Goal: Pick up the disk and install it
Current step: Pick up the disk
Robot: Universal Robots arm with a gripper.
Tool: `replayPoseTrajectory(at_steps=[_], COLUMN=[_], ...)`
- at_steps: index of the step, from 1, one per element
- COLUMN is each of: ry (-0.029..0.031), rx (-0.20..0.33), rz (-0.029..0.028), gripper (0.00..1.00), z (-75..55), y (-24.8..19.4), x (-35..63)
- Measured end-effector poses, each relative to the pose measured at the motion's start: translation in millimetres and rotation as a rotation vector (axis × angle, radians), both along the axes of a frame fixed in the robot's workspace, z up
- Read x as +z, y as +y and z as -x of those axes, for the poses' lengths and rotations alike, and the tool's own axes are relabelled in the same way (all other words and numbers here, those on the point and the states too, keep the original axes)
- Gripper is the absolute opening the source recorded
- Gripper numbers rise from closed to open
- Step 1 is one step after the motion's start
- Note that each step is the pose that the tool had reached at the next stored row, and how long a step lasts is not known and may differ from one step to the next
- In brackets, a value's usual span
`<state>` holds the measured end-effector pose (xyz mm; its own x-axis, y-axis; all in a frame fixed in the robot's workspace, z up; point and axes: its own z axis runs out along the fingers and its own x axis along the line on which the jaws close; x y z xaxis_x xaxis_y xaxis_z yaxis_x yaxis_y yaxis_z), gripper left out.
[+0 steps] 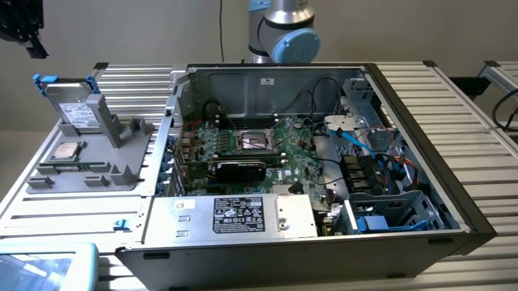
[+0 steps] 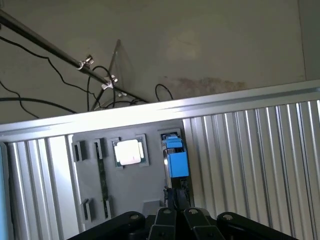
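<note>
The disk (image 1: 77, 110), silver-grey with a white label and a blue carrier, stands tilted on edge in a slot of the grey fixture (image 1: 121, 163) at the exterior view's left. In the wrist view the disk (image 2: 176, 159) appears edge-on, mostly blue, on the same fixture (image 2: 130, 190). My gripper (image 2: 176, 202) is shut with nothing between its fingers and hangs well above the disk, roughly in line with it. In the exterior view the gripper (image 1: 23, 29) is a dark shape high at the left edge.
A square silver processor chip (image 1: 67, 151) lies on the fixture beside the disk. The open computer case (image 1: 421, 151) sits in the middle, with motherboard (image 1: 259, 151), power supply (image 1: 242, 215) and a drive cage (image 1: 389, 212) at its near right. Ribbed aluminium table (image 2: 250, 165) all round.
</note>
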<state>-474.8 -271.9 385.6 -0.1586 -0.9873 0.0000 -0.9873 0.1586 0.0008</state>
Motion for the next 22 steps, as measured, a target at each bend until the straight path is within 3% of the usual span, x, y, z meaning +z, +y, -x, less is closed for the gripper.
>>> replayPoseTrajectory(at_steps=[9,15,18,19,22], ry=[0.0000,0.0002,0.0001,0.0000,0.0000], rx=[0.000,0.000,0.000,0.000,0.000], rz=[0.0000,-0.0004,-0.0005,-0.0004,-0.0002], gripper=[0.12,0.42,0.48,0.55,0.55], z=[0.0,0.0,0.0,0.2,2.6], y=[0.0,0.0,0.7,1.6,6.6], x=[0.0,-0.2,-1.7,-3.0,-8.3])
